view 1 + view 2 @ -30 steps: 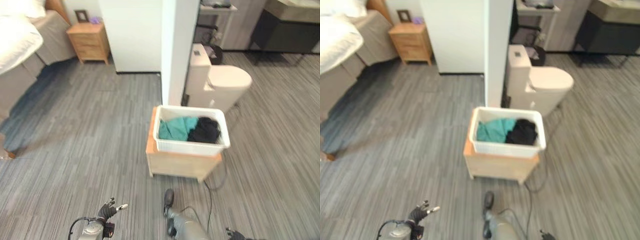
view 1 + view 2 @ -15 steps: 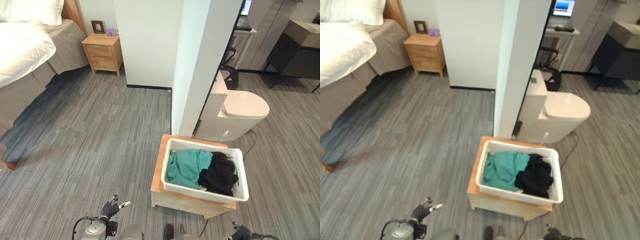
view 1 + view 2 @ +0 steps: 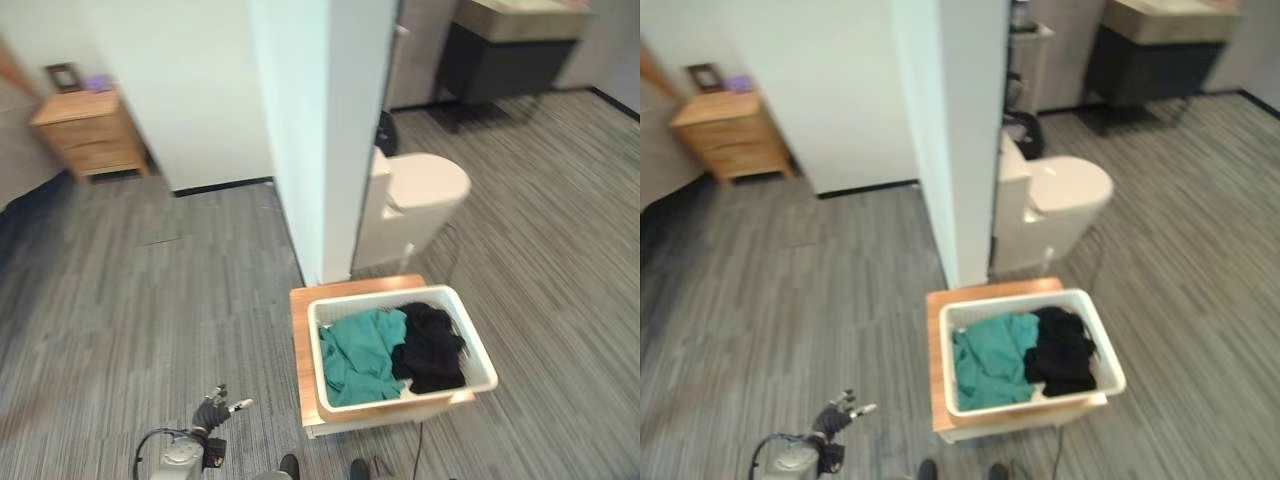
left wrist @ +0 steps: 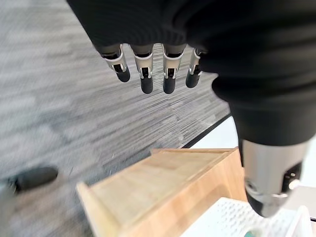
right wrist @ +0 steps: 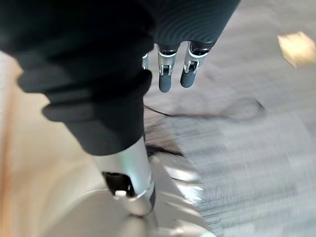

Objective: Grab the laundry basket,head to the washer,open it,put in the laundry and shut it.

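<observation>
White perforated plastic laundry basket, teal and black cloth inside, atop low wooden table. Left robot hand and right robot hand: fingers straight, empty.

I see the laundry basket on a low stand at my 1 o'clock, clothes in it, toilet behind at 1, wall at 12, nightstand at 10.

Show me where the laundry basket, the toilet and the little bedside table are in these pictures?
laundry basket [image 3: 482, 359]: left eye view, on its white right rim.
toilet [image 3: 425, 182]: left eye view, on the closed lid.
bedside table [image 3: 75, 108]: left eye view, on its wooden top.
</observation>
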